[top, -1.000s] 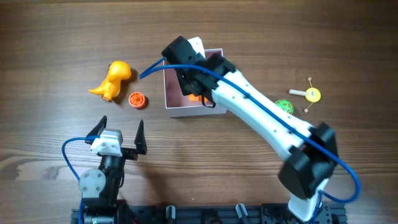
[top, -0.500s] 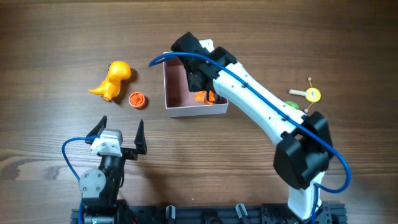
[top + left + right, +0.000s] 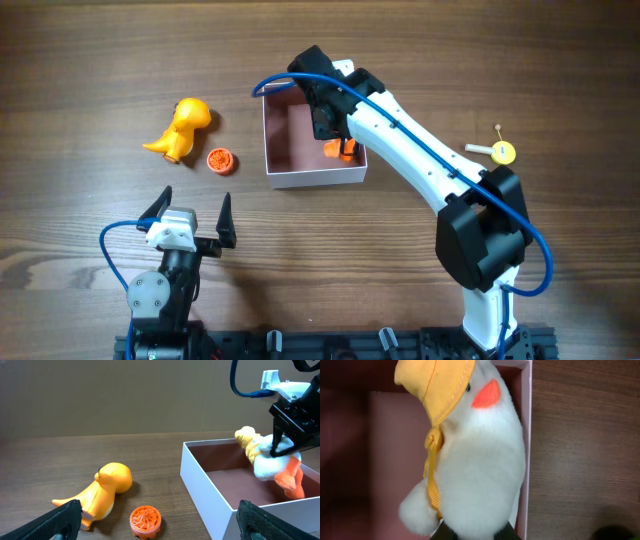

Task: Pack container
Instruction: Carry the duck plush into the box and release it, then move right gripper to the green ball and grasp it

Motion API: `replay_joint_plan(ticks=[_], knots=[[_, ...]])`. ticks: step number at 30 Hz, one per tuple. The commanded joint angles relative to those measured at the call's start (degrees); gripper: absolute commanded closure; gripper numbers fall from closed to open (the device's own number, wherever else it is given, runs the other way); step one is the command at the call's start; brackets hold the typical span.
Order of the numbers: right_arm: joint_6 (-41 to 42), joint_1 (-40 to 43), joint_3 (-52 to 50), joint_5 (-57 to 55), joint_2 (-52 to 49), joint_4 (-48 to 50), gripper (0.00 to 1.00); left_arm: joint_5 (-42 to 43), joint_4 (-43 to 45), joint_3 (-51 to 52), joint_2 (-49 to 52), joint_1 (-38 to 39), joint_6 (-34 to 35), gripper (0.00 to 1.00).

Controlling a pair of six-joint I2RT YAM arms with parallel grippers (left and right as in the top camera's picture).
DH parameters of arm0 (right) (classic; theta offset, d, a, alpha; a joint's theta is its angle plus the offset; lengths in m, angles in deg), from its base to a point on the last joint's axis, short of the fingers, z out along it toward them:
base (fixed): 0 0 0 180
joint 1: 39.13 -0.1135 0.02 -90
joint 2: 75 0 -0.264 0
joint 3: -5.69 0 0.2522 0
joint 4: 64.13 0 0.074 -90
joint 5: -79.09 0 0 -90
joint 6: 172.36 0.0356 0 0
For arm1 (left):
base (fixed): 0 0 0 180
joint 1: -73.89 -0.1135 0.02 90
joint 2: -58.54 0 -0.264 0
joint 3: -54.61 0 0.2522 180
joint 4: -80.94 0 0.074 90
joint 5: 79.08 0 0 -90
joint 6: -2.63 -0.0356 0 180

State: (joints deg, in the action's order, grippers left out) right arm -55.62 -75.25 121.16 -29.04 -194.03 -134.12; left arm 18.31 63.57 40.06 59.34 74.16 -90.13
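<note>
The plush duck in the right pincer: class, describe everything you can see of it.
The plush duck is soft, fluffy white fabric with an orange beak, a small dark eye, a yellow cloth bonnet tied by a ribbon under its chin, and orange feet. The right pincer grips its body and holds it tilted inside the container, beside the right wall. Whether its feet touch the floor cannot be told.

Overhead looks straight down on the table; the left wrist view faces level ahead of the left gripper, sharing the container and plush duck with the right wrist view, close above the right gripper
</note>
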Motion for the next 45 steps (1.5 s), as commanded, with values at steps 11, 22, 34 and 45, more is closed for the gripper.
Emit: replay_joint_plan(ticks=[11,22,34,45], knots=[[-1.27,0.00,-0.07,-1.07,-1.77,0.20,0.75,1.05,0.11,0.46,-0.42,0.26,-1.11,0.00],[-1.27,0.00,-0.04,-1.09,-1.75,-0.81,0.43,1.07,0.11,0.46,-0.42,0.26,-1.11,0.00],[-2.78,0.22,0.22,-1.27,-1.57,-1.53,0.08,1.05,0.11,0.46,-0.42,0.26,-1.11,0.00],[1.36,16.50,2.32,1.25,14.45,-15.58,0.05,1.05,0.11,0.46,-0.42,0.26,-1.11,0.00]])
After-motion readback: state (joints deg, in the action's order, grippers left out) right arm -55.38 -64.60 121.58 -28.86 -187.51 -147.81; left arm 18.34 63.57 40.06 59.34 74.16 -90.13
